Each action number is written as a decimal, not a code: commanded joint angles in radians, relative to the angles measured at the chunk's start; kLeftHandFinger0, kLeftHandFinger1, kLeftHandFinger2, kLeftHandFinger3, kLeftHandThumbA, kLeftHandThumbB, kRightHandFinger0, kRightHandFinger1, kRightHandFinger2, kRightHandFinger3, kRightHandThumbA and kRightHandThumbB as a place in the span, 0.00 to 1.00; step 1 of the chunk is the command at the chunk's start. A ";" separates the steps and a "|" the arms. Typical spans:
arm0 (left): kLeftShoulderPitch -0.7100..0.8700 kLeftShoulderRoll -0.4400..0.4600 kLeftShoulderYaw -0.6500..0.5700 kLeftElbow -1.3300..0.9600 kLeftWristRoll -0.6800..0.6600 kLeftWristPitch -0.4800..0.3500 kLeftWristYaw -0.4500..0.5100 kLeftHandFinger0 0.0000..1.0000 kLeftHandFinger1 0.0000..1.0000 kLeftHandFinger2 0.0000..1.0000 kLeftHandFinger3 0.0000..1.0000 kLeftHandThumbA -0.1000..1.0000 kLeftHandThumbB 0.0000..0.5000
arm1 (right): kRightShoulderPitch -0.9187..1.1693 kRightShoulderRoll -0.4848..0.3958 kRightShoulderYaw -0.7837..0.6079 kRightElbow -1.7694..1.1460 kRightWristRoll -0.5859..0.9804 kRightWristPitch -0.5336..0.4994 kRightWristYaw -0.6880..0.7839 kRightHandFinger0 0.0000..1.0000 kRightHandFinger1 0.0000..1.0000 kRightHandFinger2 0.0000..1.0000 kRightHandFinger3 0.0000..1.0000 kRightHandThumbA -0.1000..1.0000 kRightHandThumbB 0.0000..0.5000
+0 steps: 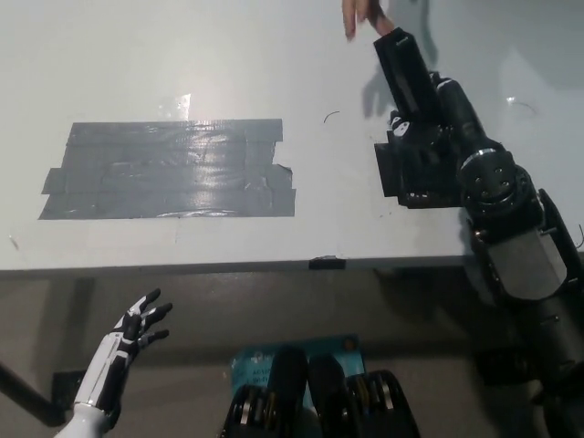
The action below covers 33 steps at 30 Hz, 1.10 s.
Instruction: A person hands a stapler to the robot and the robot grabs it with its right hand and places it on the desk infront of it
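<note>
Broad white worktop [228, 73] with a grey duct-tape patch [169, 170] at left and black square pad [411, 173] at right. Black right hand [429, 114] clamped on long black stapler [406, 68], raised above pad. Person's fingers [358, 13] just off stapler's far end. White left hand [128, 342] below worktop edge, fingers spread.

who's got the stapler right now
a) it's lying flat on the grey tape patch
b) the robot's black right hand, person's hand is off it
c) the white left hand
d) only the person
b: the black right hand is shut on the stapler, while the person's hand at the top edge is clear of it; the white left hand rests open below the desk edge.
</note>
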 commanded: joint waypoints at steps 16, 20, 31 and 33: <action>-0.041 0.016 -0.019 -0.010 0.050 -0.023 -0.010 0.82 0.88 0.80 0.86 1.00 0.98 | -0.127 0.044 0.310 0.080 -0.128 -0.027 0.190 0.10 0.43 0.62 0.46 0.44 0.18; -0.042 0.016 -0.018 -0.016 0.053 -0.012 -0.009 0.82 0.88 0.80 0.85 1.00 1.00 | -0.124 0.039 0.379 0.145 -0.150 -0.099 0.243 0.04 0.47 0.75 0.45 0.40 0.15; -0.055 0.018 -0.024 -0.012 0.056 -0.010 -0.016 0.77 0.86 0.79 0.83 1.00 1.00 | -0.114 -0.066 0.433 0.120 -0.148 -0.131 0.404 0.28 0.69 0.95 0.79 0.31 0.11; -0.055 0.020 -0.023 -0.014 0.055 -0.004 -0.015 0.77 0.86 0.79 0.83 1.00 1.00 | -0.114 -0.087 0.436 0.114 -0.141 -0.138 0.443 0.35 0.70 0.96 0.81 0.28 0.14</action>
